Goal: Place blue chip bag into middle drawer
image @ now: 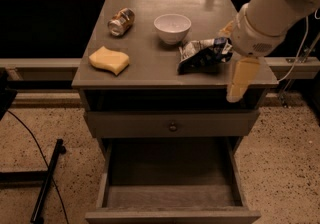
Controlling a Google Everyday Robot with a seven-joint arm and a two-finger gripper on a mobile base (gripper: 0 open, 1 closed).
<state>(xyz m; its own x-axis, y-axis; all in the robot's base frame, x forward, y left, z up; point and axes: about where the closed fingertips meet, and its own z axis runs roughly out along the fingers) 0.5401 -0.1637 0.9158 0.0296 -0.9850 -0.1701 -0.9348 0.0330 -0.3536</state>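
The blue chip bag [201, 54] lies crumpled on the right part of the cabinet top [145, 63], just right of the white bowl [172, 27]. My gripper [233, 54] comes in from the right on a thick white arm and sits at the bag's right end. It is open, with one tan finger [240, 79] hanging over the cabinet's front right edge and the other behind the bag's far corner. The bag rests on the top, not lifted. The middle drawer [170, 194] is pulled out at the bottom of the view, its plank floor bare.
A tan-labelled can [121, 21] lies on its side at the back left of the top. A yellow sponge-like block [108, 59] lies at the front left. A shut drawer front with a round knob [173, 127] sits above the open drawer. A black stand leg [47, 180] is on the floor at left.
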